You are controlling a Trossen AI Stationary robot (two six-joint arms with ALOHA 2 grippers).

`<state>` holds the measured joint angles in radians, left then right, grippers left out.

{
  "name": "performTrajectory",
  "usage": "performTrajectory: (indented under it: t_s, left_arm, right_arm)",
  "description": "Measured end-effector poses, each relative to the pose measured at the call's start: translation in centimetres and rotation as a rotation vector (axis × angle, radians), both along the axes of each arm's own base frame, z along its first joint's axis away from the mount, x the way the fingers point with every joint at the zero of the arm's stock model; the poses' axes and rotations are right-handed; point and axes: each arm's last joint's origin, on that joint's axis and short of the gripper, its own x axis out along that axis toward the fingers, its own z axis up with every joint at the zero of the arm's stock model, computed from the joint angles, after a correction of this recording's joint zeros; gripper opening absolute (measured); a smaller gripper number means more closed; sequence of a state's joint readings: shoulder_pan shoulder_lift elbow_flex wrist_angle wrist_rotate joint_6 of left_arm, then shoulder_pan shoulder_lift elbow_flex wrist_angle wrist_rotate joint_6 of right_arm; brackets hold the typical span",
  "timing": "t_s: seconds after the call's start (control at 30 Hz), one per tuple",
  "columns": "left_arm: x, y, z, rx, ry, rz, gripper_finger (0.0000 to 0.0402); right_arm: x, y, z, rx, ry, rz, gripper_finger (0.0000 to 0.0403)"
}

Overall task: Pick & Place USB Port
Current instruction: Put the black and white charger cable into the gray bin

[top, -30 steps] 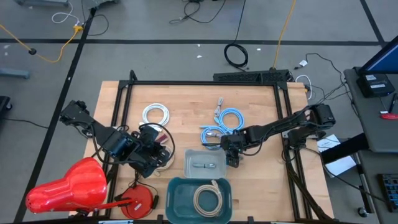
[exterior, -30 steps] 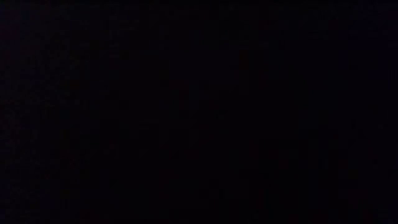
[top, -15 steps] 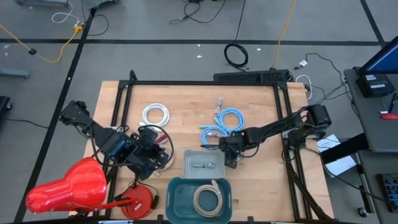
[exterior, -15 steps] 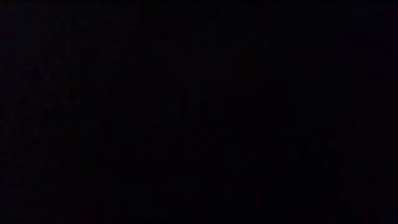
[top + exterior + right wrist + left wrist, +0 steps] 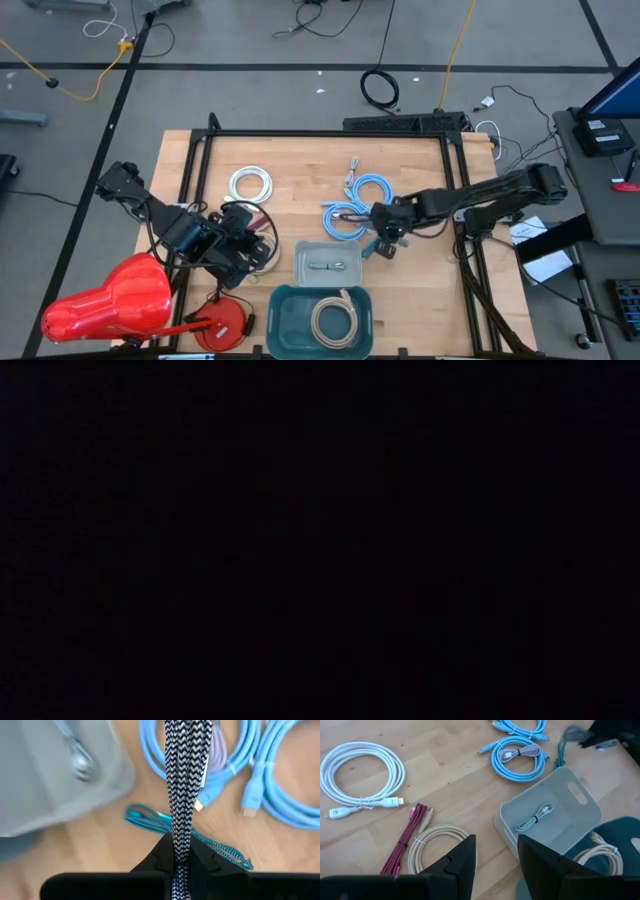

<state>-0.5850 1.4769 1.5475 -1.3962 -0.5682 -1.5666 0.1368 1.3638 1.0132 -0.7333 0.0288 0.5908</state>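
Gripping a black-and-white braided cable [image 5: 186, 795], the right end effector [image 5: 176, 851] is clamped on it, its fingers closed with the cord running straight out from between them. Judging from this, the pick step is being completed; the next move is calling for a carry over to the grey bin [image 5: 330, 263]. In the high view, the right end effector [image 5: 385, 240] is hovering just beside the grey bin's right wall. A teal braided cable [image 5: 185, 834] is lying on the wood directly under the held cord, with light-blue cable coils [image 5: 280, 785] beyond it. The grey bin is already holding one small grey cable [image 5: 535, 817]. The left end effector [image 5: 495, 862] is waiting with fingers apart near a beige cable coil [image 5: 432, 847]. The low view is showing nothing.
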Motion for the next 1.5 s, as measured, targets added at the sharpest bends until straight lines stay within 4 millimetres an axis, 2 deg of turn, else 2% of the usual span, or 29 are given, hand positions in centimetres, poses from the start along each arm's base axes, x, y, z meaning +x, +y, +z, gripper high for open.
performTrajectory:
  t_s: [0.17,0.23,0.37,0.47,0.57,0.7,0.83,1.5]
  left_arm:
    - [0.1,0.3,0.0,0.01,0.004,0.013,0.0147]
    - [0.1,0.5,0.0,0.014,0.009,0.018,0.0147]
    - [0.2,0.7,0.0,0.021,0.014,0.017,0.0147]
    - [0.2,0.7,0.0,0.022,0.015,0.016,0.0147]
    - [0.1,0.6,0.0,0.014,0.021,0.012,0.0147]
    - [-0.2,0.2,-0.1,0.006,0.034,0.002,0.0147]
    - [-0.7,-0.1,-0.2,0.007,0.051,0.008,0.0147]
    - [-1.4,-0.5,-0.2,0.0,0.058,0.039,0.0147]
  right_arm:
    - [1.6,0.5,5.0,0.015,-0.118,0.013,0.0013]
    - [3.1,1.0,6.7,0.014,-0.176,0.039,0.0013]
    - [7.1,2.4,8.4,-0.009,-0.22,0.13,0.0013]
    - [10.0,3.6,8.0,-0.029,-0.203,0.219,0.0013]
    - [11.9,4.4,6.4,-0.02,-0.119,0.3,0.0013]
    - [12.7,5.4,3.6,-0.013,-0.003,0.395,0.0013]
    - [13.2,6.3,2.3,-0.018,0.021,0.438,0.0013]
    - [14.7,5.6,2.9,-0.02,-0.126,0.394,0.0013]
